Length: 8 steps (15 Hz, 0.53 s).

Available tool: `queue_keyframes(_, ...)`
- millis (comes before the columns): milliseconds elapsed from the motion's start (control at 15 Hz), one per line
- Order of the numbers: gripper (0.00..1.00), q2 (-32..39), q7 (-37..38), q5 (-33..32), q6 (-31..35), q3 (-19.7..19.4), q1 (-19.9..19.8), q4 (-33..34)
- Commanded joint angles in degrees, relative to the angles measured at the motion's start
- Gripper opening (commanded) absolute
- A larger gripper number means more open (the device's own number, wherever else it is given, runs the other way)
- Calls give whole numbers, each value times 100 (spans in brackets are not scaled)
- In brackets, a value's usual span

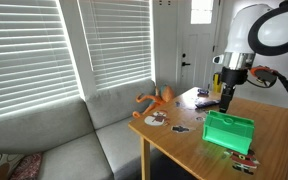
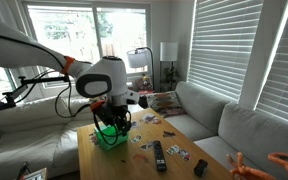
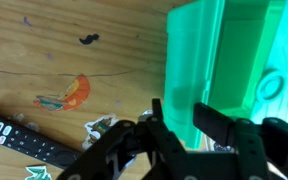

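Observation:
A translucent green basket (image 3: pixel 234 60) stands on the wooden table (image 3: pixel 44 50) and fills the right of the wrist view. My gripper (image 3: pixel 179 104) hangs just over the basket's left wall, and the jaws are partly apart, with the green wall showing in the gap. I see no contact between the fingers (image 3: pixel 156 112) and the basket. In both exterior views the gripper (image 1: pixel 227 103) (image 2: pixel 114 118) points down at the edge of the basket (image 1: pixel 230 131) (image 2: pixel 110 138). A green ring shows on the basket.
A black remote (image 3: pixel 19 138) (image 2: pixel 159 155), an orange picture card (image 3: pixel 69 93) and small cards lie scattered on the table. An orange toy (image 1: pixel 159 97) sits at the table's end by the grey sofa (image 1: pixel 54 140). Blinds cover the windows.

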Motion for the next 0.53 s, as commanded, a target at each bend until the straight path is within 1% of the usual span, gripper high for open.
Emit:
queue_keyframes(0,65,47,-66,35,0,48,-13,6)
queue_keyframes(67,79,23,-67,45,12,53,-7,2)
queue_keyframes(200,95,-49,-59,61,-5,59,2,5)
queue_keyframes(267,99,-84,-33,37,-27,64,-5,14)
queue_keyframes(333,100,-103,-16,10,-37,67,-13,20)
queue_keyframes(467,100,-152,55,-84,-55,72,-54,36)
